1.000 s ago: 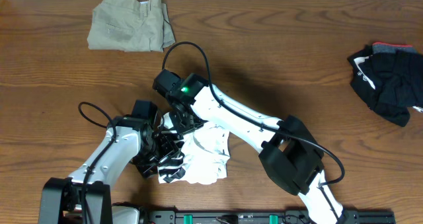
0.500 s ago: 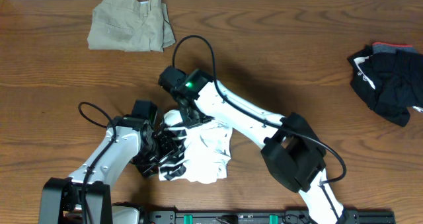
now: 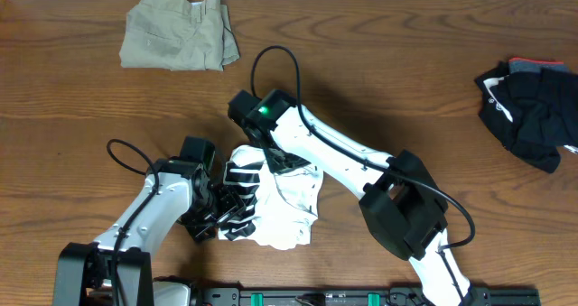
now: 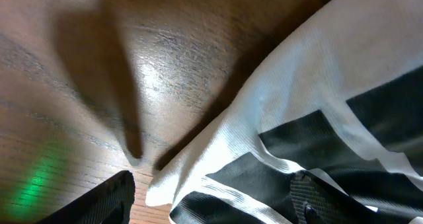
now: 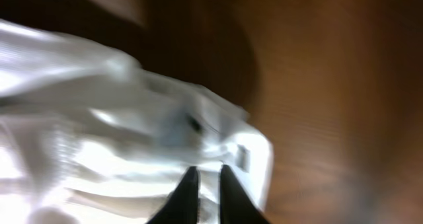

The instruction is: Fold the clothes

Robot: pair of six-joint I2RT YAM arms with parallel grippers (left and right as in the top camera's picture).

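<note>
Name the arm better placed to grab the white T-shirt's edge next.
Left, probably: the left gripper stands open astride the T-shirt hem, while the right gripper is blurred over bunched cloth, its grip unclear.

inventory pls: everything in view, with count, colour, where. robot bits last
T-shirt: 1, white with black stripes, crumpled at the near middle of the table, between the two arms
trousers: 1, khaki, folded, far left
bundle: 1, black, heaped at the right edge
table: 1, brown wood, under everything
cables: 2, black, one looping off each arm
arms: 2, white and black, both reaching in from the near edge to the T-shirt
left gripper: 1, black, open, T-shirt edge between its fingers
right gripper: 1, black, fingers nearly together at the T-shirt's far edge; view blurred, grip unclear
</note>
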